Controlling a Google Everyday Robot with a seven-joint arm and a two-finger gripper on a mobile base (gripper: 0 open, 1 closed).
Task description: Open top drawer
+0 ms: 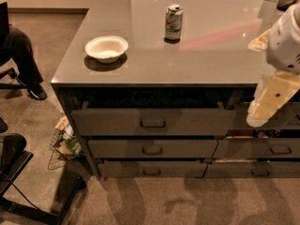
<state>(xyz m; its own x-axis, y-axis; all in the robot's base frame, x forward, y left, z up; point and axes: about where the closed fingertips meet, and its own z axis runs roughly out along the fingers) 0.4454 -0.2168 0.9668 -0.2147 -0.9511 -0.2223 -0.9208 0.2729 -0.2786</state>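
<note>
The top drawer (150, 121) is the wide dark grey one just under the counter's front edge. Its small metal pull handle (153, 123) sits at its centre. It stands pulled out a little, with a dark gap showing above its front panel. My gripper (258, 116) is pale and hangs at the right, in front of the right-hand drawer column. It is well to the right of the handle and holds nothing that I can see.
A white bowl (107, 48) and a drink can (173, 22) stand on the grey countertop (211, 55). Shallower drawers (152, 149) lie below the top one, narrower ones (276, 149) to the right. A wire basket (63, 144) and a seated person's leg (23, 60) are at the left.
</note>
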